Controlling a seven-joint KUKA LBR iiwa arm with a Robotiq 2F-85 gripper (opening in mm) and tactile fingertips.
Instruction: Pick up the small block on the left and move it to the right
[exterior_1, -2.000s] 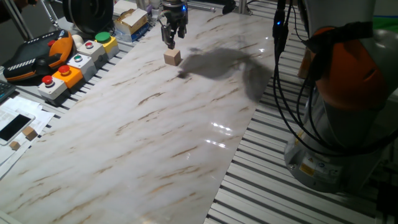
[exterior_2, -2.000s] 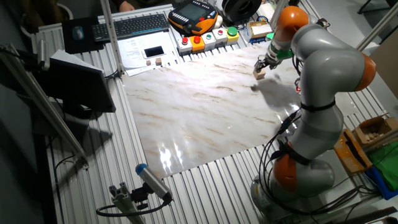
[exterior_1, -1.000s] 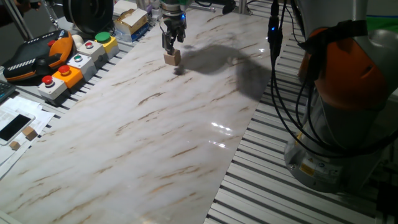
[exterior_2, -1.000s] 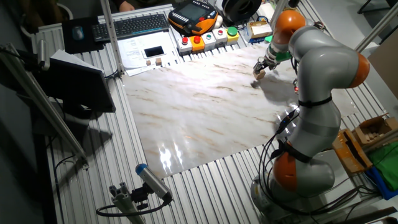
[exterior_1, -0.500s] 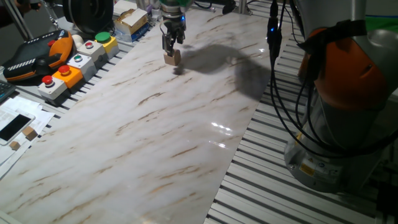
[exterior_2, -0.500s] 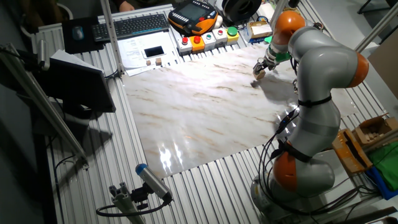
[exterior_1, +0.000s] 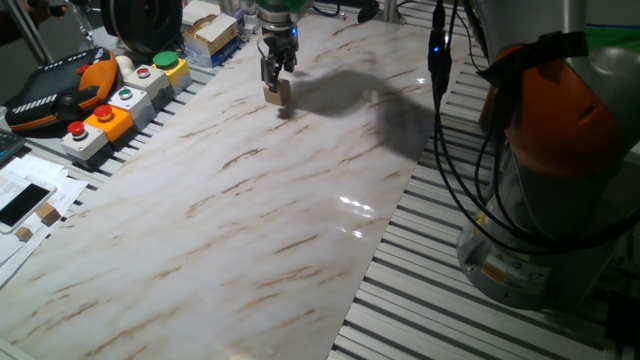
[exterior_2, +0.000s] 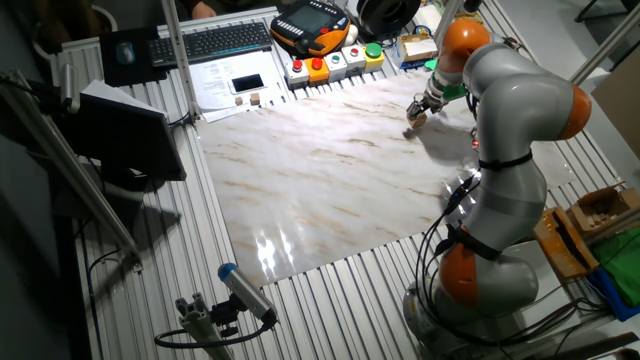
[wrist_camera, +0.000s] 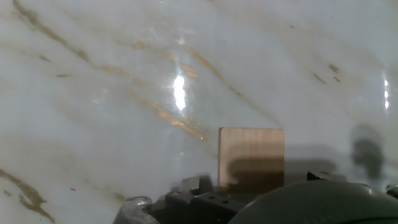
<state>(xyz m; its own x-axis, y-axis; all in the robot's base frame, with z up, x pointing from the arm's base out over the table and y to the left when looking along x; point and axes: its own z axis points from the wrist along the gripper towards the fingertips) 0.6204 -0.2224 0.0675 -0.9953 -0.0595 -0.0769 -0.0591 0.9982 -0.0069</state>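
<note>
A: Looking across the marble table (exterior_1: 300, 220), we see the gripper (exterior_1: 275, 88) lowered over the small block (exterior_1: 278, 95) at the far edge, near the button boxes (exterior_1: 120, 100); the block rests on the marble.

B: We agree; in the hand view the small block (wrist_camera: 251, 155) sits square just ahead of the hand's housing; we cannot tell whether the fingers are pressing it or standing apart; the other fixed view shows the gripper (exterior_2: 416, 113) low at that spot.
</note>
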